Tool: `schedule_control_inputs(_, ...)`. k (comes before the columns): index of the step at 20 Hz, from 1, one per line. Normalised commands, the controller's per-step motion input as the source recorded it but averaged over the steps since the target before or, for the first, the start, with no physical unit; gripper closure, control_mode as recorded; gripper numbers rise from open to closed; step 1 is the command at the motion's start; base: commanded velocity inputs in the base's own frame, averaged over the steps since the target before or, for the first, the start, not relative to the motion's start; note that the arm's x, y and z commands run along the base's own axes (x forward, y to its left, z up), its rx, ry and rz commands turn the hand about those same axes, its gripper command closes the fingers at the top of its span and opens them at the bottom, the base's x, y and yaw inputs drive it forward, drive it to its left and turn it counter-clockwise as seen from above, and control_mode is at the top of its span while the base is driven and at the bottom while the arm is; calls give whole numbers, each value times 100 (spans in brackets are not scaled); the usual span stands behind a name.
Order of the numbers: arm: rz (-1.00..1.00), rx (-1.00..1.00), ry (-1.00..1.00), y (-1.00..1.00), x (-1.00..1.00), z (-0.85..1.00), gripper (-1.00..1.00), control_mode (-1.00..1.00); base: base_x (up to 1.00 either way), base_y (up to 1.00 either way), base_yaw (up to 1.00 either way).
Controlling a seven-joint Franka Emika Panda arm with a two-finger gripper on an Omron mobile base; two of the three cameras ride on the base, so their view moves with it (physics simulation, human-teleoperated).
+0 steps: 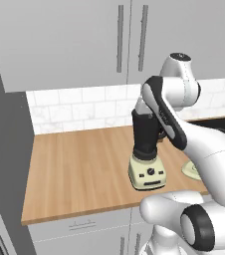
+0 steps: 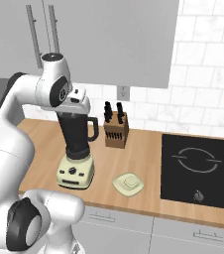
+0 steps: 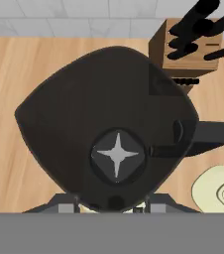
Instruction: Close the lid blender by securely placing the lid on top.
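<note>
The blender (image 2: 77, 141) stands on the wooden counter: a black tapered jar with a side handle on a cream base with a dial. Its mouth is uncovered, and in the hand view I look straight down into the blender jar (image 3: 109, 124) onto its star-shaped blade. My gripper (image 2: 78, 105) hovers just above the jar's rim; its fingers are not clear enough to read. The lid (image 2: 129, 184), a pale cream disc, lies flat on the counter to the right of the base, apart from it. The lid (image 3: 218, 191) sits beyond the jar's handle, and the lid (image 1: 191, 170) peeks from behind my arm.
A wooden knife block (image 2: 116, 131) with black handles stands behind the blender near the tiled wall. A black cooktop (image 2: 200, 168) lies to the right. Wall cabinets hang overhead. Bare wooden counter (image 1: 74, 169) stretches left of the blender.
</note>
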Motion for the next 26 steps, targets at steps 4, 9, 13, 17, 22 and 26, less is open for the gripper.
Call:
schedule_control_inputs(4,-1,0,2,-20,-9,-1,-100,-100,0,0,0)
schedule_control_inputs(9,-12,2,5,-92,-50,-34,-100,-100,0,0,0)
schedule_control_inputs(13,-14,5,0,-100,-53,-57,-100,-100,0,0,0)
schedule_control_inputs(17,-17,10,12,-100,-11,-88,-100,-100,0,0,0)
schedule_control_inputs(22,-20,17,18,-100,8,-100,-100,-100,0,0,0)
schedule_control_inputs(26,-17,12,13,-68,42,-91,-100,-100,0,0,0)
